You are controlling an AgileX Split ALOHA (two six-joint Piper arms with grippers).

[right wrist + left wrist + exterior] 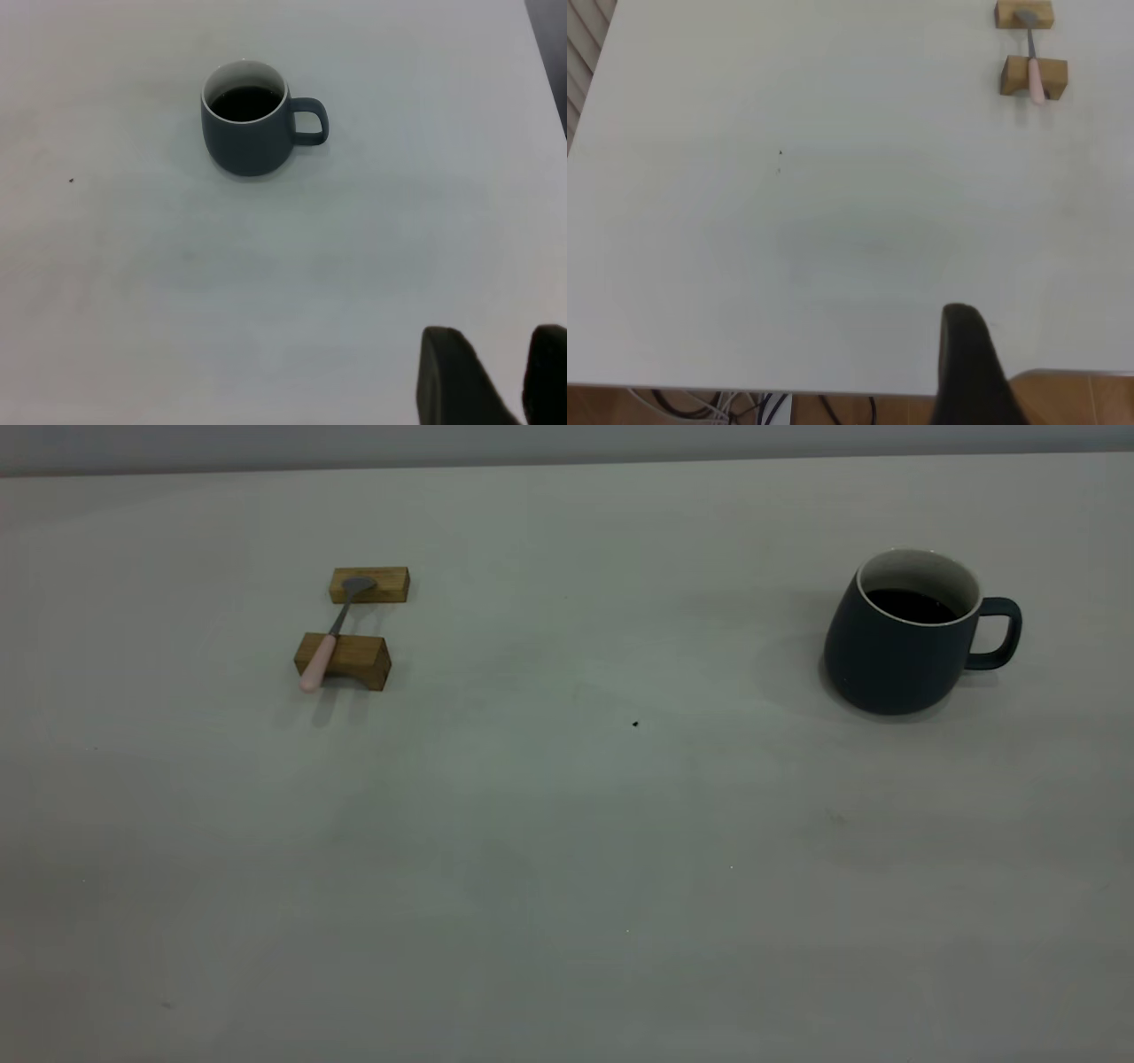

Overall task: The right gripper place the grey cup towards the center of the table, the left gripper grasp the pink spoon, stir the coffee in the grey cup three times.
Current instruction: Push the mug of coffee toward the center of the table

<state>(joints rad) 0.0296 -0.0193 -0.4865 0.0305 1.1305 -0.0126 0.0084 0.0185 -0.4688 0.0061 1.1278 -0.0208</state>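
Pale table (567, 886): your right gripper (500, 376), fingers parted, hangs far from the cup (895, 646); take its handle, it's heavy and spillable.

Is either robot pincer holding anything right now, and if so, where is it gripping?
Nothing is held. The pink spoon lies across two wooden blocks, and the grey cup stands alone, with both pincers far from them.

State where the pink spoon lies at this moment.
In the exterior view the pink spoon lies on the table's left side, bridging two wooden blocks, far from the grey cup.
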